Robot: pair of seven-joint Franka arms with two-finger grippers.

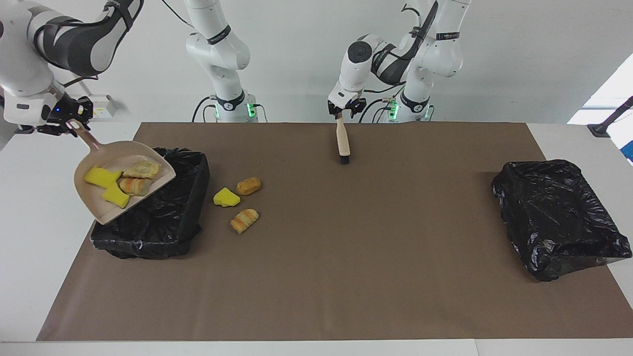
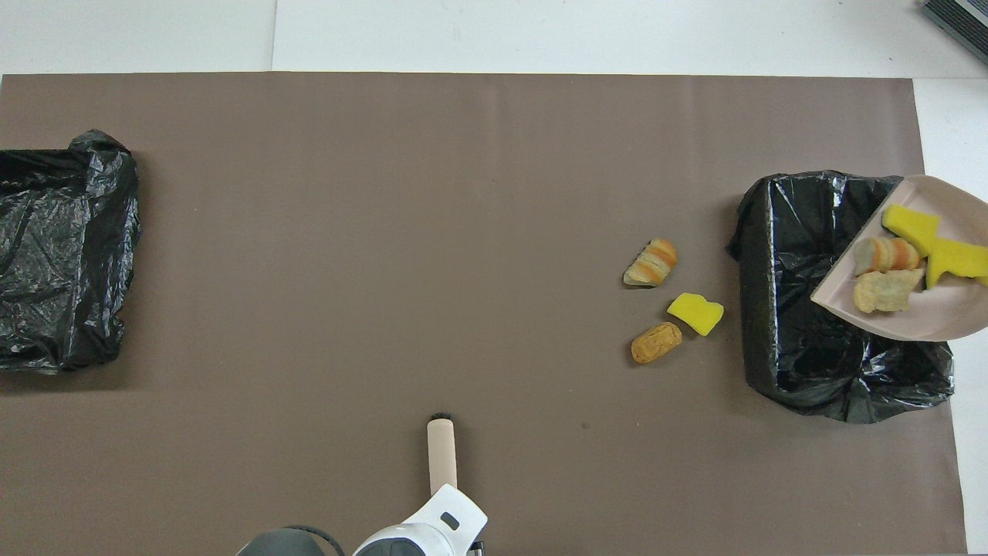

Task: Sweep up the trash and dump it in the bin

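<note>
1. The right gripper [image 1: 67, 126] is clamped on the handle of the beige dustpan [image 1: 123, 180], holding it up over the black-lined bin [image 1: 163, 217] at the right arm's end of the table. The pan is raised there, I'd say, so its load can slide straight into the liner.

2. Four pieces of trash ride in the pan: two yellow foam chunks [image 1: 101, 177] and two bread lumps [image 1: 135, 186], one striped and one plain. The pan looks only mildly tilted, lip toward the bin, and nothing is spilling yet.

3. Three pieces lie on the brown mat just beside that bin: a yellow chunk [image 1: 226, 198], a round tan lump [image 1: 248, 186] nearer to the robots, and a striped lump [image 1: 244, 220] farther from them. They sit close together, handy for one more sweep.

4. The left gripper [image 1: 340, 114] is at the top of the brush [image 1: 342, 143], which lies on the mat near the robots' edge. Whether its fingers grip the handle or have let go, I cannot tell.

5. A second black-lined bin [image 1: 559, 217] waits at the left arm's end, well apart from everything.

6. My read: a dump comes first, then the leftovers.
</note>
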